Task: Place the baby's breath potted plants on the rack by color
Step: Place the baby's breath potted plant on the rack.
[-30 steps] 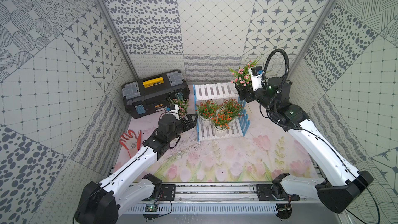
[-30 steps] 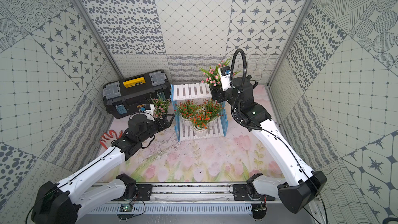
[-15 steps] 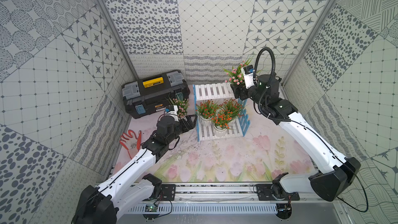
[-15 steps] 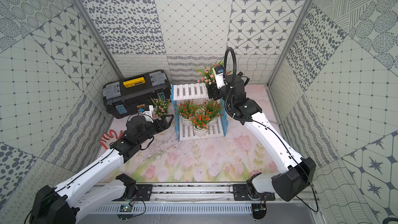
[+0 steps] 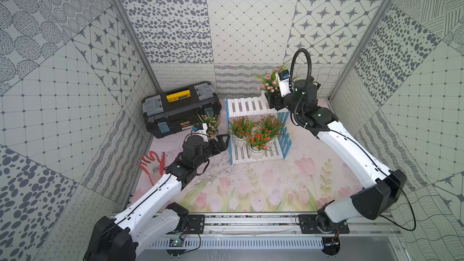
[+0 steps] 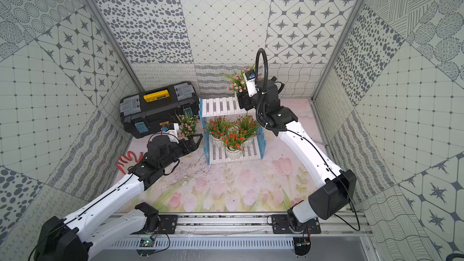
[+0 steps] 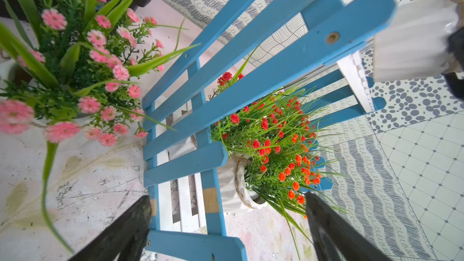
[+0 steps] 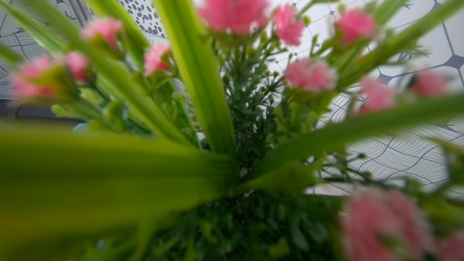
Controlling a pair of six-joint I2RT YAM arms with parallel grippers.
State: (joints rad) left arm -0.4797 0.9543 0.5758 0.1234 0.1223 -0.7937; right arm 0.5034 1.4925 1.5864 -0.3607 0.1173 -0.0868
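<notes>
A pink plant (image 5: 268,84) is being clenched in the right gripper (image 5: 273,102) above the right end of the rack's (image 5: 247,106) upper tier. The left gripper (image 5: 223,142) is being held released and empty beside the rack, near the second pink plant (image 5: 212,123) on the table (image 5: 263,179). Three orange-red plants (image 5: 261,134) are being borne by the lower tier.

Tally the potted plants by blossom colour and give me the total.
Orange-red plants: 3, all on the lower tier of the rack
Pink plants: 2, one held in the right gripper above the rack's upper tier, one on the table beside the rack
Total: 5
</notes>
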